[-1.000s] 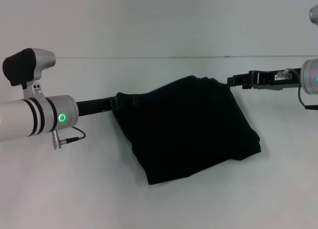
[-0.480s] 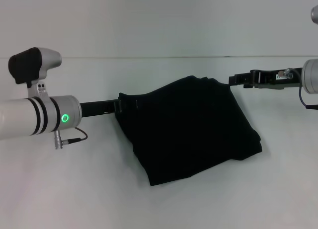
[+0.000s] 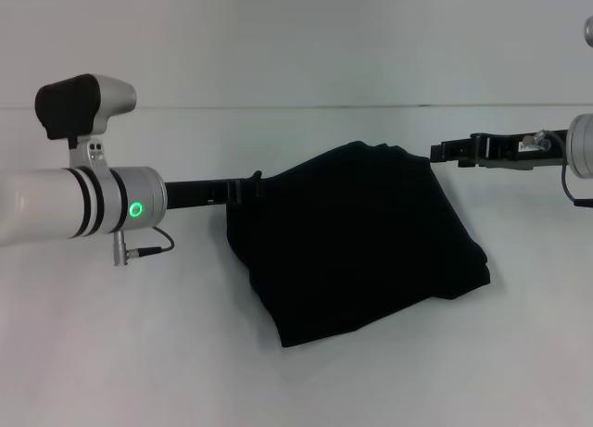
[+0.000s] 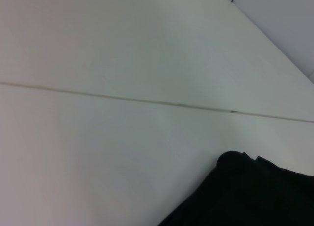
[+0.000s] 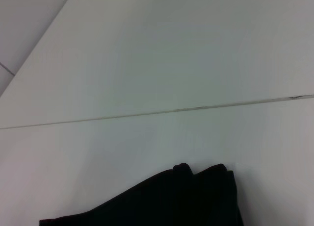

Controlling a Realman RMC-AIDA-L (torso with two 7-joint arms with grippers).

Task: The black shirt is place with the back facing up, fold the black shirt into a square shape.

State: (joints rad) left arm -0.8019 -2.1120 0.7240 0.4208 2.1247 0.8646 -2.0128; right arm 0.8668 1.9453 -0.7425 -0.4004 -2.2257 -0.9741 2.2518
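Observation:
The black shirt (image 3: 357, 242) lies folded in a rough four-sided bundle on the white table (image 3: 139, 353), plain side up, no lettering showing. My left gripper (image 3: 248, 186) is at the bundle's upper left corner, closing on the fabric's edge. My right gripper (image 3: 437, 153) hovers just off the upper right corner, close to the fabric. The left wrist view shows a shirt corner (image 4: 255, 196) at its edge. The right wrist view shows another bunched corner (image 5: 162, 201).
A thin seam (image 4: 147, 101) runs across the table top and also shows in the right wrist view (image 5: 171, 110). The table's far edge (image 3: 296, 106) meets a pale wall. Bare white table surrounds the shirt.
My left arm has moved right, and the shirt's upper left corner has shifted right with it. My right gripper has drawn back slightly to the right. The rest of the shirt has not moved.

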